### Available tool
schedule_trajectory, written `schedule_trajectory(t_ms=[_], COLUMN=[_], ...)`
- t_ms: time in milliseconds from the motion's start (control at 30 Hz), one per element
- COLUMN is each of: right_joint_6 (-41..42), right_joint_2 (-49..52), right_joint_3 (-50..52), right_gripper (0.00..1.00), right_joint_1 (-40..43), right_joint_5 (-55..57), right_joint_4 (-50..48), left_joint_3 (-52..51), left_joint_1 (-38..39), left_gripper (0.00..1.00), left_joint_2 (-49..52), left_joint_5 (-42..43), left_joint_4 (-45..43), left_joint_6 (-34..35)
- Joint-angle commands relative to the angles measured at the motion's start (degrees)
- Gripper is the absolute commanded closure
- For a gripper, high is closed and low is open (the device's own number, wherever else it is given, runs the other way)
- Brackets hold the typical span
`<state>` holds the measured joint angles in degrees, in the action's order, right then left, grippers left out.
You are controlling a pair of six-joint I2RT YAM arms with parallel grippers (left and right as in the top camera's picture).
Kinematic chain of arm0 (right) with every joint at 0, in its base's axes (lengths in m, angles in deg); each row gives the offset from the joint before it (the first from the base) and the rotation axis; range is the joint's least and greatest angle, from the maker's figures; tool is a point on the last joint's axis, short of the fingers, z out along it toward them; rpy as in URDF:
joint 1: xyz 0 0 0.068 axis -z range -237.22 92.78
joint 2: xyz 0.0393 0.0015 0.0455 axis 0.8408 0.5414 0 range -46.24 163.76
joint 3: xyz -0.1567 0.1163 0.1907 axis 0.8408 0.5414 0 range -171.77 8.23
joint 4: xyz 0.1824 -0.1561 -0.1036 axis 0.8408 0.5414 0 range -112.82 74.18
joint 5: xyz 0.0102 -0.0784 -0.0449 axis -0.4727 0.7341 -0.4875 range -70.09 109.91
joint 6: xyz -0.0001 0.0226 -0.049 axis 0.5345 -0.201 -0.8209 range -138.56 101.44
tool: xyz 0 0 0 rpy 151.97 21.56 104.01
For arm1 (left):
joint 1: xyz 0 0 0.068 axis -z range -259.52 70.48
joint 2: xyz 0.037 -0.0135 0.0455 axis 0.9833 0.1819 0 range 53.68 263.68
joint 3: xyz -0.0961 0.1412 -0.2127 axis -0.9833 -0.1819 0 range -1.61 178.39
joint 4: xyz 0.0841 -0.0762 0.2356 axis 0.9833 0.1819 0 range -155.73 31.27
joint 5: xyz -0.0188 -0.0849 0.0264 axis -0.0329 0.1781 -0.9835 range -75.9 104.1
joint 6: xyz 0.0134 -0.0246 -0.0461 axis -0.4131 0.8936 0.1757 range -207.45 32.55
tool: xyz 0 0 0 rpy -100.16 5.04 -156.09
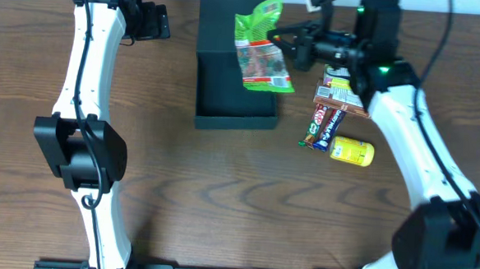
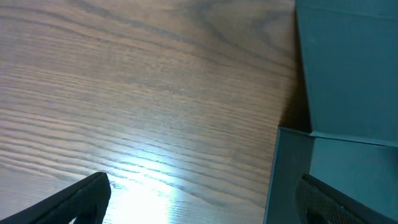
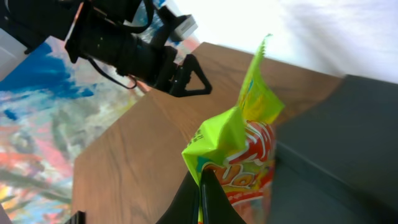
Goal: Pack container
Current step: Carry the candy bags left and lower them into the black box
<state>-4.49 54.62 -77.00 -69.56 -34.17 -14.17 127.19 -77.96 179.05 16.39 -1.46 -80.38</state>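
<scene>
Right gripper [image 3: 202, 183] closed tight on edge of green snack packet [image 3: 239, 140], packet held over right side of container [image 1: 226, 84]. Container seen open at table [image 1: 220, 191] rear-centre. Left gripper [image 1: 160, 21] spread wide, nothing held, left of container.

Container [image 1: 222, 84] black; bag [image 1: 261, 49] lime green (red-orange print); table [image 1: 220, 199] brown woodgrain; small packet [image 1: 353, 151] yellow

Overhead looks straight down at the whole table [image 1: 220, 199]; both wrist views sit close and low, sharing the box [image 2: 348, 62]
</scene>
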Motion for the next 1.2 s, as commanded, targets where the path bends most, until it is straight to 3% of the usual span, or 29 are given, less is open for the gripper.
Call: schedule_trajectory(t_ms=[0, 267, 533, 700, 933, 967, 1000, 1033, 1100, 1133, 1167], right_joint_6=[6.4, 18.5, 22.8, 28.9, 29.6, 29.6, 29.6, 29.4, 29.1, 29.2, 29.1], right_joint_2=[4.7, 13.7, 18.0, 18.1, 20.8, 21.2, 21.3, 21.3, 21.3, 21.3, 21.3], right_joint_3=[-1.0, -1.0, -1.0, -1.0, -1.0, -1.0, -1.0, -1.0, -1.0, -1.0, -1.1], right_gripper=[0.99, 0.99, 0.98, 0.98, 0.96, 0.83, 0.46, 0.28, 0.07, 0.01, 0.01], right_joint_1=[-2.8, -5.7, -7.5, -8.5, -8.2, -7.8, -7.4, -6.8, -5.7, -5.1, -4.6], right_joint_5=[-3.2, -5.8, -5.1, -4.8, 1.9, 2.6, 3.9, 6.2, 8.3, 8.7, 8.9], right_joint_4=[-3.7, -15.3, -16.1, -22.1, -11.0, -9.3, -7.3, -5.1, -3.8, -3.9, -3.8], left_joint_3=[0.7, 0.7, 0.6, 0.7, 0.6, 0.6, 0.6, 0.6, 0.6, 0.6, 0.6], left_joint_1=[0.0, 0.0, 0.0, 0.0, 0.0, 0.0, 0.0, 0.0, 0.0, 0.0, 0.0], left_gripper=[0.04, 0.05, 0.04, 0.05, 0.04, 0.05, 0.05, 0.05, 0.04, 0.05, 0.04], left_joint_2=[0.1, 0.1, 0.1, 0.1, 0.1, 0.1, 0.1, 0.1, 0.1, 0.1, 0.1], left_joint_5=[0.9, 0.9, 0.9, 0.9, 0.9, 0.9, 0.9, 0.9, 0.9, 1.0, 1.0], left_joint_4=[0.2, 0.2, 0.2, 0.2, 0.3, 0.3, 0.4, 0.5, 0.7, 0.7, 0.8], left_joint_6=[-1.6, -2.0, -2.9, -2.8, -2.8, -2.8, -2.8, -2.8, -2.8, -2.8, -2.8])
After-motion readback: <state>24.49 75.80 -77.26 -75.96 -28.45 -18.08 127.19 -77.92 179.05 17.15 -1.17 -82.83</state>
